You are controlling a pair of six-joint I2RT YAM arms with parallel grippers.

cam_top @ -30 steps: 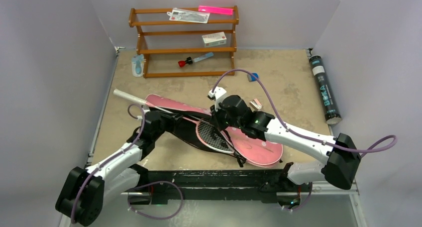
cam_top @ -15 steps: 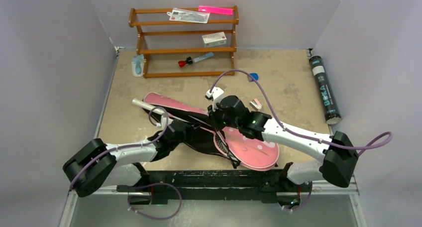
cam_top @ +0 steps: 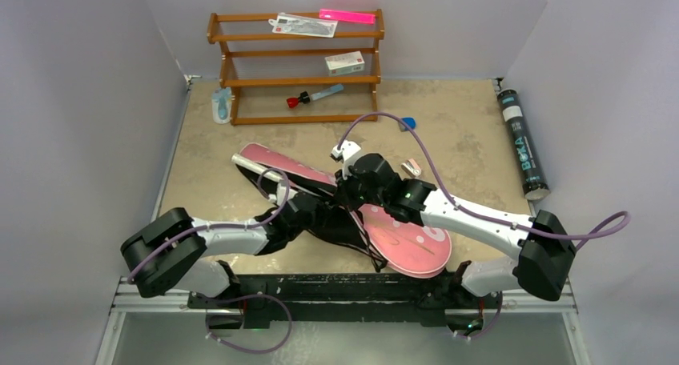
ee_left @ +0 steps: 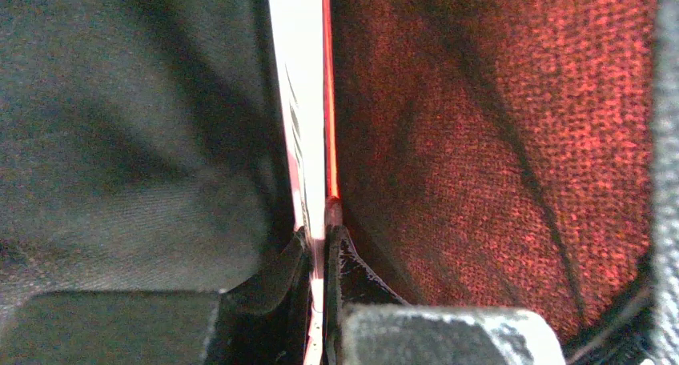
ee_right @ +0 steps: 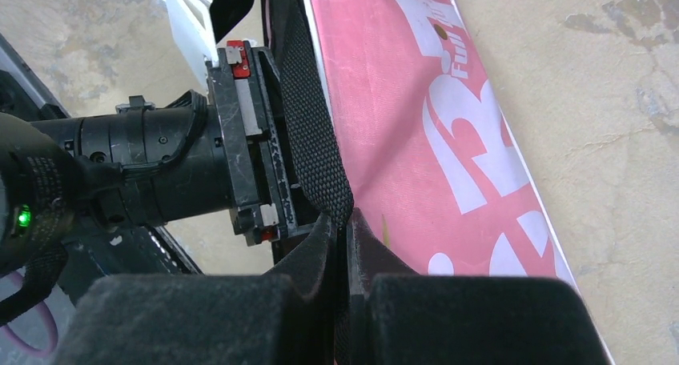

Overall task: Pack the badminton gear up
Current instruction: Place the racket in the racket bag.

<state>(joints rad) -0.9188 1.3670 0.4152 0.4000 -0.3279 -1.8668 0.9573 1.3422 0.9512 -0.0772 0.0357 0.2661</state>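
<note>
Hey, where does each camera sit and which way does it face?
Top external: above and behind the bases, looking down on the table; both arms show.
Left wrist: seemingly inside the pink bag, looking along the racket edge; left gripper pinches it.
Right wrist: low over the bag's lettering; right gripper pinches its black strap.
Top and right wrist share the left arm.

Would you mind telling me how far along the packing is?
Done: one racket is mostly inside the pink bag, only its white handle showing. In hand: right jaws pinch the bag's black strap, left jaws grip the racket inside. Left: the BOKA tube lies outside.
</note>
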